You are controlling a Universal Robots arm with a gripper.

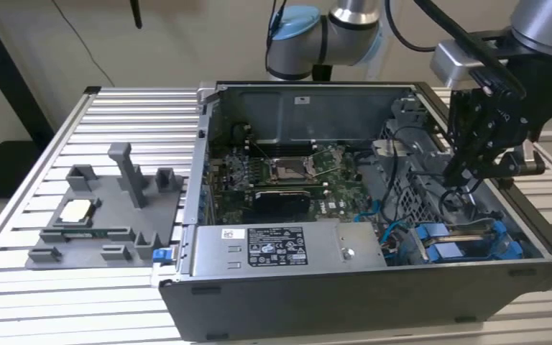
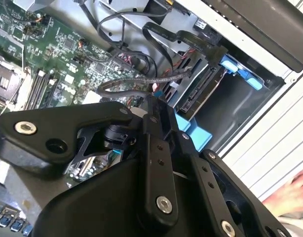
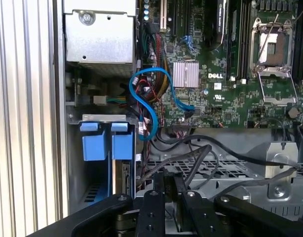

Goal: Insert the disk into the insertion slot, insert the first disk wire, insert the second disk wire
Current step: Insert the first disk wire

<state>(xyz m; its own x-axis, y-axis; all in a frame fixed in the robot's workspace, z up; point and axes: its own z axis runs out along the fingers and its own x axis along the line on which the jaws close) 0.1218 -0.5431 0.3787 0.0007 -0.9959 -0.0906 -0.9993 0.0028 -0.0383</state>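
Robot at work inside an open computer: the arm's black gripper [image 1: 460,180] is reaching down into the computer case [image 1: 353,302] on the exterior view's right. Its fingers [image 3: 156,207] appear to be pressing together on the plug end of a dark braided disk wire [image 2: 122,84].

The disk [image 2: 200,91] is sitting inside the insertion slot [image 3: 97,118], clipped in its bright blue carrier [image 2: 240,69]. Its connector edge is facing the gripper, near the plug but apart from it. In the first wrist view, two blue tabs [image 3: 92,146] are standing side by side at the slot's mouth.

The approach is crowded. A tangle of black cables [image 3: 225,148] is draping over a perforated metal cage [image 3: 240,170] and crossing just in front of the gripper. A bright blue data cable [image 3: 147,98] is looping between the slot and the motherboard [image 1: 295,176], whose CPU socket [image 3: 273,54] is lying open. A grey labelled power supply box [image 1: 286,248] is lying along the case's front wall, just beside the slot on the exterior view's left.

Outside the case, a grey fixture tray [image 1: 103,215] is resting on the slatted aluminium table [image 1: 113,108], well apart from the gripper. What looks like a person's hand [image 2: 289,195], blurred, is showing over the slats beyond the case wall in the second wrist view.
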